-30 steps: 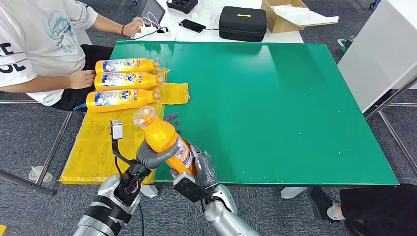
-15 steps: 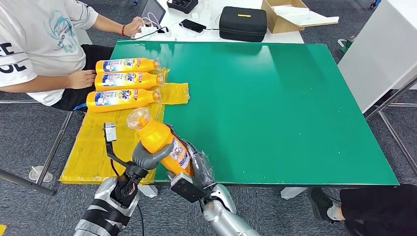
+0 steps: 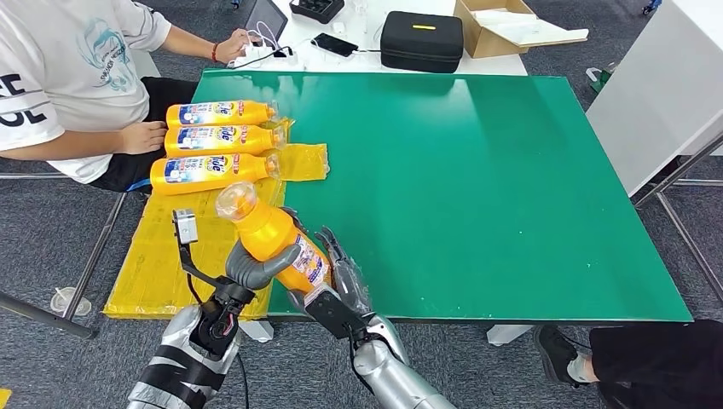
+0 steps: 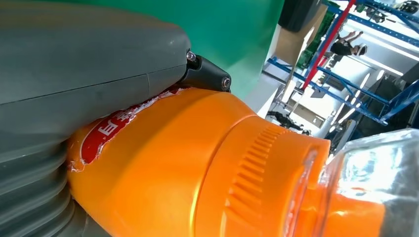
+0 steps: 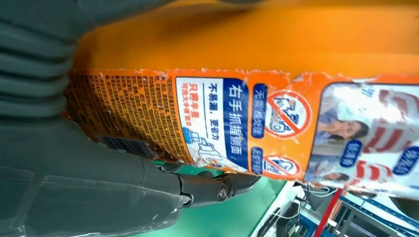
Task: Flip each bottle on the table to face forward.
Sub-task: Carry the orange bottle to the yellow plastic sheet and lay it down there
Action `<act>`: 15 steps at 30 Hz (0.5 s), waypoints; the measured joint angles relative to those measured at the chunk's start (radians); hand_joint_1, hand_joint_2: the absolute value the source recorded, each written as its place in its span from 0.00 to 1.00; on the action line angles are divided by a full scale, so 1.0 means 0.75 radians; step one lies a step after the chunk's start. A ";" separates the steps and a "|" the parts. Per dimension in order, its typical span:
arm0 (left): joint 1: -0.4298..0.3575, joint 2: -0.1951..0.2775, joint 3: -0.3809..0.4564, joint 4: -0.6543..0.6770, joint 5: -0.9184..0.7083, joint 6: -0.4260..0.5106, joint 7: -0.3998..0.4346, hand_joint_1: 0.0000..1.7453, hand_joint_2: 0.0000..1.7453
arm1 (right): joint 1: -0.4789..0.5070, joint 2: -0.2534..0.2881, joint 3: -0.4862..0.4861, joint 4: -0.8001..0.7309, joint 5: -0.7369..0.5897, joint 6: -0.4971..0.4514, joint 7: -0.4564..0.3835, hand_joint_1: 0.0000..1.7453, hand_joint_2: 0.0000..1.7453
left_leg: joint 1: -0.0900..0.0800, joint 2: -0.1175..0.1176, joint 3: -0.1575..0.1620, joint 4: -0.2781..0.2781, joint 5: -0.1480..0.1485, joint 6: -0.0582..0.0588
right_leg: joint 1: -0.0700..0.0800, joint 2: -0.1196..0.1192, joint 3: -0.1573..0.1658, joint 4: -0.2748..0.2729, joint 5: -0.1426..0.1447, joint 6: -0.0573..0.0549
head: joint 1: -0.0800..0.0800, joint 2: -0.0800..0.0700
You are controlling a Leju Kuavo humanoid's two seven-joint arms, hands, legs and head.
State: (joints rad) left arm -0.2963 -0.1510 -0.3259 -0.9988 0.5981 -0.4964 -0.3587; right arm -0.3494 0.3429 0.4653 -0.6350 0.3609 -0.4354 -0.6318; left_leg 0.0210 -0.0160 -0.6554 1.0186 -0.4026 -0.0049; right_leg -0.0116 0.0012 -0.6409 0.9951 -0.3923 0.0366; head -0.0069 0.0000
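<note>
An orange bottle (image 3: 274,241) with a clear cap (image 3: 236,201) is held tilted above the near left corner of the green table (image 3: 477,187). My left hand (image 3: 252,269) grips its middle, and the orange body (image 4: 197,168) lies against the palm. My right hand (image 3: 343,285) sits beside the bottle's lower end with its fingers spread. The back label (image 5: 237,123) faces the right palm, and the thumb (image 5: 148,182) stands slightly off it. Three more orange bottles (image 3: 217,112) (image 3: 220,139) (image 3: 211,170) lie side by side on a yellow sheet (image 3: 170,247), front labels up.
A person in a white shirt sits at the left, one hand (image 3: 141,136) near the lying bottles. Beyond the table's far edge are a black case (image 3: 420,39), a cardboard box (image 3: 510,25) and a phone. A white table (image 3: 665,85) stands at the right.
My left hand has carried the bottle a little left and up. My right hand's fingers have spread away from the bottle's lower part.
</note>
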 joint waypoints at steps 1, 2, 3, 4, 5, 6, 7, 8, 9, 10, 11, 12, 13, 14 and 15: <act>0.000 -0.001 0.003 -0.003 -0.013 0.016 -0.008 1.00 1.00 | 0.001 0.000 -0.002 -0.007 -0.005 0.003 -0.002 0.00 0.00 | 0.000 0.000 0.000 0.000 0.000 0.000 | 0.000 0.000 0.000 0.000 0.000 0.000 | 0.000 0.000; 0.000 -0.002 0.007 -0.006 -0.032 0.039 -0.019 1.00 1.00 | 0.002 0.000 -0.005 -0.015 -0.012 0.007 -0.005 0.00 0.00 | 0.000 0.000 0.000 0.000 0.000 0.000 | 0.000 0.000 0.000 0.000 0.000 0.000 | 0.000 0.000; -0.001 -0.004 0.017 -0.010 -0.062 0.078 -0.039 1.00 1.00 | 0.005 -0.001 -0.010 -0.030 -0.022 0.012 -0.008 0.00 0.00 | 0.000 0.000 0.000 0.000 0.000 0.000 | 0.000 0.000 0.000 0.000 0.000 0.000 | 0.000 0.000; -0.003 -0.006 0.030 -0.013 -0.097 0.126 -0.061 1.00 1.00 | 0.009 -0.002 -0.015 -0.050 -0.031 0.019 -0.011 0.00 0.00 | 0.000 0.000 0.000 0.000 0.000 0.000 | 0.000 0.000 0.000 0.000 0.000 0.000 | 0.000 0.000; -0.007 -0.007 0.046 -0.016 -0.135 0.180 -0.086 1.00 1.00 | 0.014 -0.004 -0.019 -0.076 -0.039 0.025 -0.012 0.00 0.00 | 0.000 0.000 0.000 0.000 0.000 0.000 | 0.000 0.000 0.000 0.000 0.000 0.000 | 0.001 0.000; -0.012 -0.008 0.068 -0.019 -0.185 0.247 -0.117 1.00 1.00 | 0.021 -0.007 -0.024 -0.111 -0.047 0.032 -0.009 0.00 0.00 | 0.000 0.000 0.000 0.000 0.000 0.000 | 0.000 0.000 0.000 0.000 0.000 0.000 | 0.000 0.000; -0.020 -0.009 0.092 -0.021 -0.239 0.316 -0.149 1.00 1.00 | 0.029 -0.010 -0.026 -0.149 -0.055 0.038 -0.006 0.00 0.00 | 0.000 0.000 0.000 0.000 0.000 0.000 | 0.000 0.000 0.000 0.000 0.000 0.000 | 0.000 0.000; -0.029 -0.009 0.118 -0.024 -0.307 0.398 -0.187 1.00 1.00 | 0.039 -0.013 -0.027 -0.191 -0.063 0.044 -0.002 0.00 0.00 | 0.000 0.000 0.000 0.000 0.000 0.000 | 0.000 0.000 0.000 0.000 0.000 0.000 | 0.000 0.000; -0.041 -0.010 0.147 -0.026 -0.390 0.495 -0.233 1.00 1.00 | 0.052 -0.016 -0.028 -0.239 -0.073 0.049 0.001 0.00 0.00 | 0.000 0.000 0.000 0.000 0.000 0.000 | 0.000 0.000 0.000 0.000 0.000 0.000 | 0.000 0.000; -0.055 -0.009 0.176 -0.027 -0.475 0.593 -0.277 1.00 1.00 | 0.067 -0.020 -0.028 -0.289 -0.082 0.051 0.004 0.00 0.00 | 0.000 0.000 0.000 0.000 0.000 0.000 | 0.000 0.000 0.000 0.000 0.000 0.000 | 0.000 0.000; -0.071 -0.008 0.206 -0.027 -0.556 0.681 -0.317 1.00 1.00 | 0.082 -0.024 -0.028 -0.340 -0.091 0.053 0.008 0.00 0.00 | 0.000 0.000 0.000 0.000 0.000 0.000 | 0.000 0.000 -0.001 0.000 0.000 0.000 | 0.000 0.000; -0.087 -0.007 0.235 -0.028 -0.623 0.749 -0.346 1.00 1.00 | 0.097 -0.027 -0.028 -0.390 -0.098 0.054 0.012 0.00 0.00 | 0.000 0.000 0.000 0.000 0.000 0.000 | 0.000 0.000 0.000 0.000 0.000 0.000 | 0.000 0.000; -0.103 -0.005 0.263 -0.028 -0.680 0.803 -0.367 1.00 1.00 | 0.111 -0.030 -0.027 -0.435 -0.107 0.053 0.014 0.00 0.00 | 0.000 0.000 0.000 0.000 0.000 0.000 | 0.000 0.000 0.000 0.000 0.000 0.000 | 0.000 0.000; -0.117 -0.003 0.286 -0.028 -0.741 0.858 -0.385 1.00 1.00 | 0.124 -0.031 -0.025 -0.476 -0.118 0.050 0.012 0.00 0.00 | 0.000 0.000 0.000 0.000 0.000 0.000 | 0.000 0.000 0.000 0.000 0.000 0.000 | 0.000 0.000; -0.129 -0.001 0.306 -0.027 -0.817 0.930 -0.403 1.00 1.00 | 0.136 -0.033 -0.024 -0.515 -0.132 0.043 0.003 0.00 0.00 | 0.000 0.000 0.000 0.000 0.000 0.000 | 0.000 0.000 0.000 0.000 0.000 0.000 | 0.000 0.000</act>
State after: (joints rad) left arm -0.3934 -0.1516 -0.0965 -1.0187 -0.0145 0.2014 -0.6607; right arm -0.2474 0.3184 0.4473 -1.0210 0.2618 -0.4030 -0.6293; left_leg 0.0213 -0.0160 -0.6554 1.0186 -0.4023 -0.0051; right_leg -0.0113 0.0012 -0.6413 0.9953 -0.3922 0.0365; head -0.0067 0.0000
